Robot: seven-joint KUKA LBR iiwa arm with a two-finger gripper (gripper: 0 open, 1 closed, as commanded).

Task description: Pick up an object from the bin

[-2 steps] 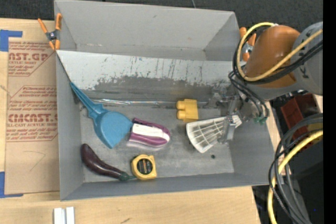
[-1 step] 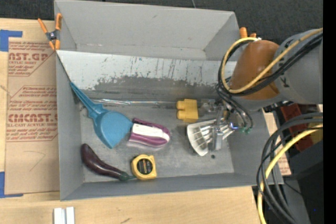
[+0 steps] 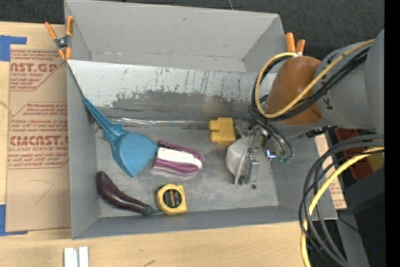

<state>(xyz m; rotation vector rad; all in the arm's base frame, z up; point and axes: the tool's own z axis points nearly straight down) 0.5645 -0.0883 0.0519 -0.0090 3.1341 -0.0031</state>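
My gripper (image 3: 249,173) is low in the right part of the bin, touching or just over the right side of a pale grey rounded thing (image 3: 234,156) that lies on the floor there. A yellow block (image 3: 221,130) lies just to the upper left of that grey thing. Further left lies a purple and white striped thing (image 3: 179,159).
A blue scoop-like tool with a long handle (image 3: 128,148) lies at the left. A dark purple toy aubergine (image 3: 117,192) and a yellow tape measure (image 3: 170,199) lie near the front wall. The arm with its cables comes in over the bin's right wall.
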